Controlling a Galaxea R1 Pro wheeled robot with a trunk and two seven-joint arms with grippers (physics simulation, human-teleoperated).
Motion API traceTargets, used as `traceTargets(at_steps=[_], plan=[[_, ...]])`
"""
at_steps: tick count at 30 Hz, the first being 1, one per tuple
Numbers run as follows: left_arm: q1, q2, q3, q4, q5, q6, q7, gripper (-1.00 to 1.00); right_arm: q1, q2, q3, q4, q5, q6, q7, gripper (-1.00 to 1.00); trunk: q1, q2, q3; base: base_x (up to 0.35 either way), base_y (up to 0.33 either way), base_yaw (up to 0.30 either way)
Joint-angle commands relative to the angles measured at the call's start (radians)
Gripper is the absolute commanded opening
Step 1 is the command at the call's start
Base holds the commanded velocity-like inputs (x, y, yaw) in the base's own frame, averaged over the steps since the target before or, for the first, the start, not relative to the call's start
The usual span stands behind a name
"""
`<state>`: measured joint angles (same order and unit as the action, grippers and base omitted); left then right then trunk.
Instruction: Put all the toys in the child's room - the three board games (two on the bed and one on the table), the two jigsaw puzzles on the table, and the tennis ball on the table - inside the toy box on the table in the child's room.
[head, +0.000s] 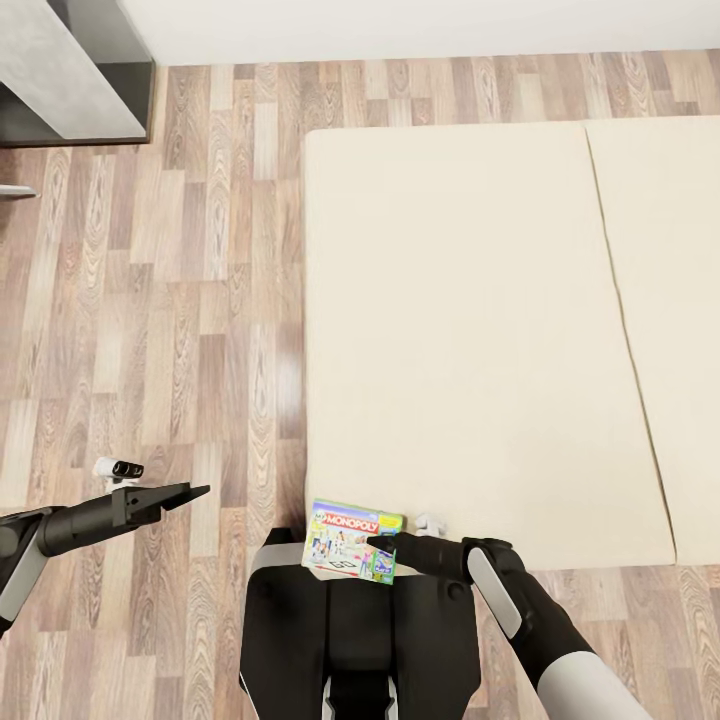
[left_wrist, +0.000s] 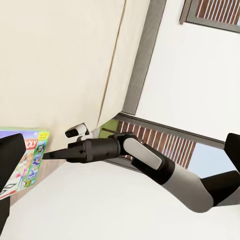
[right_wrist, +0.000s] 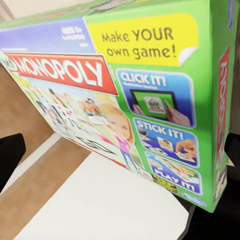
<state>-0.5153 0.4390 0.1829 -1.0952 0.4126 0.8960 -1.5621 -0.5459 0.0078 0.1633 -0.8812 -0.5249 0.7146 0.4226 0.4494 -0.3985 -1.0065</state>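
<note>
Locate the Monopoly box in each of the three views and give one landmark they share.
Head view: Monopoly box at bottom centre, held up over the near corner of the bed, right pincer at its edge.
Left wrist view: a slice of it at the left edge.
Right wrist view: close up, across most of the picture.
Shared landmark: the red MONOPOLY banner on the box.

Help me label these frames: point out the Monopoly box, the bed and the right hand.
Monopoly box (head: 345, 535): head view, middle of printed lid.
Bed (head: 450, 330): head view, bare cream top.
Right hand (head: 385, 546): head view, between its fingertips at the box's edge.
</note>
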Motion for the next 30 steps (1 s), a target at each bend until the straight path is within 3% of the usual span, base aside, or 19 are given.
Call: traceTargets(at_steps=[1, 30], plan=[[0.000, 0.000, 0.000, 0.000, 0.000, 0.011, -0.003, 1.00, 0.000, 0.000, -0.001, -0.001, -0.001, 0.005, 0.001, 1.00, 0.001, -0.002, -0.001, 0.000, 0.072, 0.000], [0.000, 0.000, 0.000, 0.000, 0.000, 0.011, -0.004, 1.00, 0.000, 0.001, -0.001, -0.001, -0.001, 0.005, 0.001, 1.00, 0.001, -0.002, -0.001, 0.000, 0.043, 0.000]])
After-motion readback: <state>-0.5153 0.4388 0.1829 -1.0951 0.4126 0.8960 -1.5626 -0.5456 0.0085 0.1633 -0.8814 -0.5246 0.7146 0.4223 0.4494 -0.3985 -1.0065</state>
